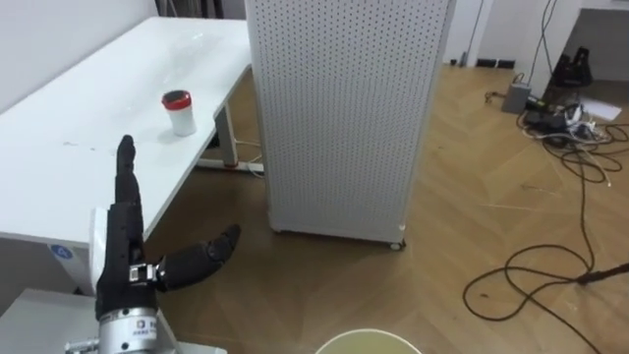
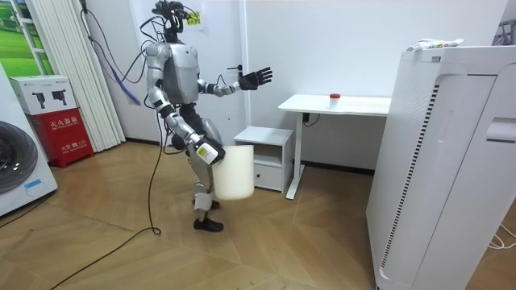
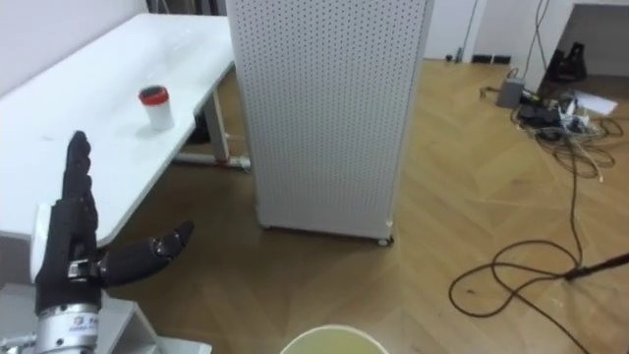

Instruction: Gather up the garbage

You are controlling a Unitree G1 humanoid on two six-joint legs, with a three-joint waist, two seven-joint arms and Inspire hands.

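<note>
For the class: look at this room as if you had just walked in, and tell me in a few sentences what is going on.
The robot stands on the wooden floor near a white desk. Its left hand is raised, open and holding nothing. A small cup with a red lid stands on the desk beyond that hand, untouched. A white bin hangs low at the robot's side by its right hand. A tall perforated white unit stands beside the desk.

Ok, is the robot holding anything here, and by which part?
The left hand is open and empty. The white bucket hangs off the floor at the right hand, by its upper rim; the grip itself is hidden.
</note>
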